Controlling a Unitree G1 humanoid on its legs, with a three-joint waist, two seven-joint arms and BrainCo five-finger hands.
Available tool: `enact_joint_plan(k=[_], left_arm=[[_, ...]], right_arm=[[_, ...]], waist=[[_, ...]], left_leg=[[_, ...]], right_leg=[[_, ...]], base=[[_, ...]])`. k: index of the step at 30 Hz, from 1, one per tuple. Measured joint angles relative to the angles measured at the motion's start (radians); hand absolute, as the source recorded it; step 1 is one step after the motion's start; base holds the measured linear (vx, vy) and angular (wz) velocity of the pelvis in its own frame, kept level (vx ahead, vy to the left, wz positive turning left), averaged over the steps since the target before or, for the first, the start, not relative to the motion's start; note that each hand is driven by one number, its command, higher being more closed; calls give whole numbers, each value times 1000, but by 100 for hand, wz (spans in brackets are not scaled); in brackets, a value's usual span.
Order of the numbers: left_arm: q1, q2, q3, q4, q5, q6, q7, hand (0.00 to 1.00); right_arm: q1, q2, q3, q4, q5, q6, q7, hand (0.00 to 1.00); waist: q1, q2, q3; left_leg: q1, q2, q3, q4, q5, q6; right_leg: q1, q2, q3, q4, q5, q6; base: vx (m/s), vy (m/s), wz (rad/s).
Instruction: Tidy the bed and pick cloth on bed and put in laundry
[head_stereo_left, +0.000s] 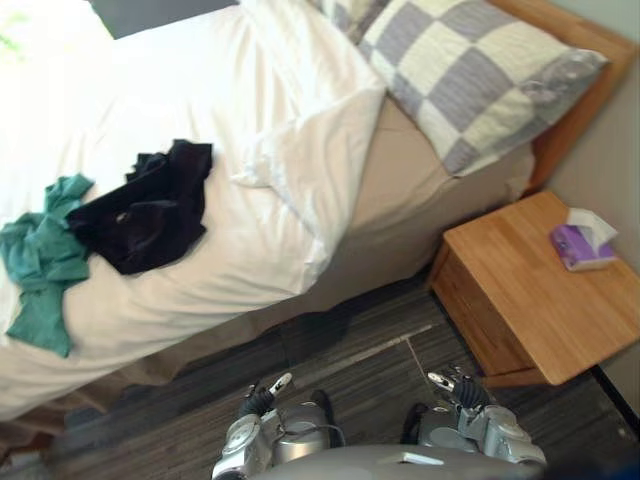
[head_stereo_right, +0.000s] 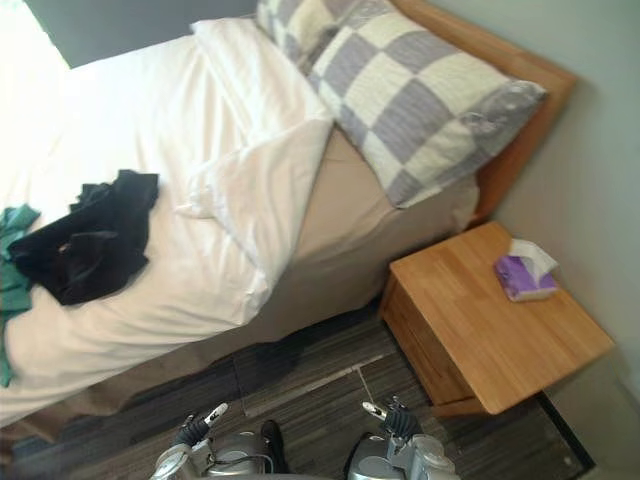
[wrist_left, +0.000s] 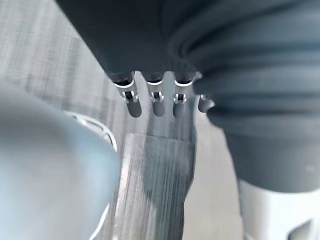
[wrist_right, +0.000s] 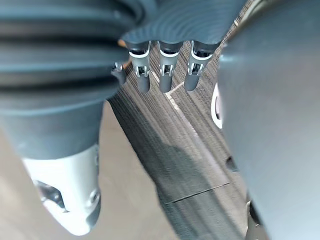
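Black cloth (head_stereo_left: 150, 212) overlaps green cloth (head_stereo_left: 40, 262) on bed (head_stereo_left: 400, 175) beside duvet (head_stereo_left: 310, 150); left hand (head_stereo_left: 263, 396) and right hand (head_stereo_left: 462, 389) hang empty, fingers (wrist_left: 158, 104) straight.

Dark striped floor (head_stereo_left: 370, 360) runs alongside the bed (head_stereo_left: 400, 190) — a wooden nightstand (head_stereo_left: 520, 290) stands by the pale wall (head_stereo_right: 600, 180), just beside the wooden headboard (head_stereo_right: 528, 130), and bright light washes out the bed's far side.

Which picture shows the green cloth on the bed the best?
The left eye view: the whole green cloth lies on the white bed beside the black cloth. The right eye view cuts it off at the picture's edge. Both wrist views look at the floor.
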Motion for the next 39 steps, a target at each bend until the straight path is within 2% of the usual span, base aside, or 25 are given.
enact_joint_plan(k=[5,8,10,11,12,13,14,15,16,17,18,19,20,21,22,25,26,28,31,33,34,37,39], left_arm=[[-1,14,-1,-1,15,14,-15,0],[-4,26,-5,-3,54,47,-24,0],[-20,37,-8,-1,92,66,-40,0],[-28,39,-9,2,129,74,-45,0],[-33,44,-10,1,162,79,-54,0],[-33,49,-11,1,171,79,-59,0],[-34,65,-17,2,199,80,-69,0],[-39,82,-39,9,238,83,-87,0],[-42,89,-48,12,253,84,-88,0],[-54,96,-59,30,283,84,-89,0],[-74,93,-61,48,293,86,-89,0],[-77,93,-69,48,293,87,-90,0],[-76,94,-73,47,293,87,-92,0],[-78,95,-92,63,291,92,-97,0],[-80,76,-99,62,285,94,-101,0],[-74,50,-99,66,275,96,-100,0],[-73,50,-99,69,267,96,-99,0],[-75,50,-102,64,237,94,-98,0],[-74,51,-103,56,237,95,-96,0],[-62,61,-121,39,235,98,-85,0],[-58,67,-125,37,235,99,-85,0],[-24,108,-126,24,232,100,-84,0],[-13,123,-127,15,214,100,-83,0]], right_arm=[[-26,15,0,23,-3,0,6,0],[-24,28,0,28,25,-4,-8,0],[-29,33,-2,34,56,-6,-19,0],[-29,32,-5,37,77,-14,-28,0],[-26,33,-17,38,97,-27,-34,0],[-26,34,-20,37,105,-30,-34,0],[-24,36,-25,30,136,-56,-36,0],[-21,38,-30,31,166,-71,-42,0],[-18,38,-30,31,174,-71,-44,0],[-12,38,-31,30,202,-75,-51,0],[0,39,-32,28,226,-87,-61,0],[9,43,-34,24,237,-93,-66,0],[15,47,-38,17,242,-94,-70,0],[23,58,-71,17,244,-102,-84,0],[23,57,-85,13,249,-104,-95,0],[9,55,-96,-12,249,-111,-127,0],[11,64,-94,-22,249,-115,-141,0],[25,70,-101,-89,248,-127,-223,0],[51,65,-131,-210,243,-143,-300,0],[52,53,-177,-361,186,-142,-370,0],[52,53,-189,-394,169,-142,-382,0],[33,9,-219,-595,27,-102,-422,0],[11,-26,-231,-661,-28,-82,-428,0]], waist=[[11,-9,-8],[11,-28,-17],[17,-47,-17],[14,-50,-15],[14,-61,-9],[12,-67,-6],[-6,-85,-2],[-32,-89,0],[-36,-91,-3],[-41,-88,-3],[-47,-83,-3],[-53,-83,-3],[-58,-89,-7],[-75,-102,-10],[-75,-74,-19],[-86,-27,-21],[-88,-25,-22],[-89,-38,-21],[-90,-45,-23],[-89,-51,-26],[-90,-55,-28],[-90,-77,-40],[-91,-87,-39]], left_leg=[[7,-39,-13,-14,2,5],[4,-55,-23,-7,2,5],[-1,-67,-23,15,-9,21],[1,-71,-26,29,-45,51],[11,-89,-57,47,-82,62],[19,-96,-65,47,-84,65],[38,-115,-109,43,-86,73],[54,-117,-167,34,-82,84],[54,-112,-183,33,-82,84],[54,-95,-223,20,-79,86],[54,-76,-258,-9,-67,79],[54,-72,-280,-26,-57,67],[52,-76,-284,-35,-52,58],[60,-95,-295,-47,-37,32],[57,-81,-268,-55,-25,20],[76,-48,-238,-78,-30,6],[86,-39,-228,-85,-33,0],[123,-22,-202,-93,-40,-12],[126,-16,-180,-105,-40,-12],[125,-18,-156,-106,-40,-12],[125,-19,-154,-106,-40,-12],[120,-22,-130,-107,-40,-12],[122,-25,-128,-117,-39,-11]], right_leg=[[31,-28,-37,-32,17,23],[65,-50,-87,-25,-1,47],[66,-78,-104,25,-30,62],[56,-109,-95,115,-55,70],[0,-160,-23,296,-60,48],[-19,-176,15,356,-51,36],[-78,-195,114,499,7,3],[-135,-162,215,576,-17,23],[-141,-133,240,561,-49,30],[-158,-59,285,489,-94,17],[-172,23,321,360,-102,18],[-171,62,347,247,-92,29],[-164,76,368,166,-74,30],[-143,84,386,57,10,-2],[-143,95,386,35,14,1],[-134,130,391,14,19,-5],[-128,139,396,13,19,-5],[-86,155,397,-8,20,-3],[-83,157,403,-27,31,3],[-82,157,418,-51,56,10],[-82,157,423,-56,61,13],[-75,156,428,-90,85,15],[-71,154,428,-98,85,16]], base=[[121,77,24],[108,0,48],[65,2,39],[32,49,47],[12,49,50],[22,64,65],[91,23,92],[91,23,101],[125,-52,109],[86,-97,103],[100,-125,112],[66,-112,84],[141,-180,81],[169,-168,48],[236,-157,34],[212,-72,-15],[220,-80,-25],[177,-45,-14],[62,12,-5],[36,64,-15],[5,63,-16],[-26,48,-9],[-57,12,3]])
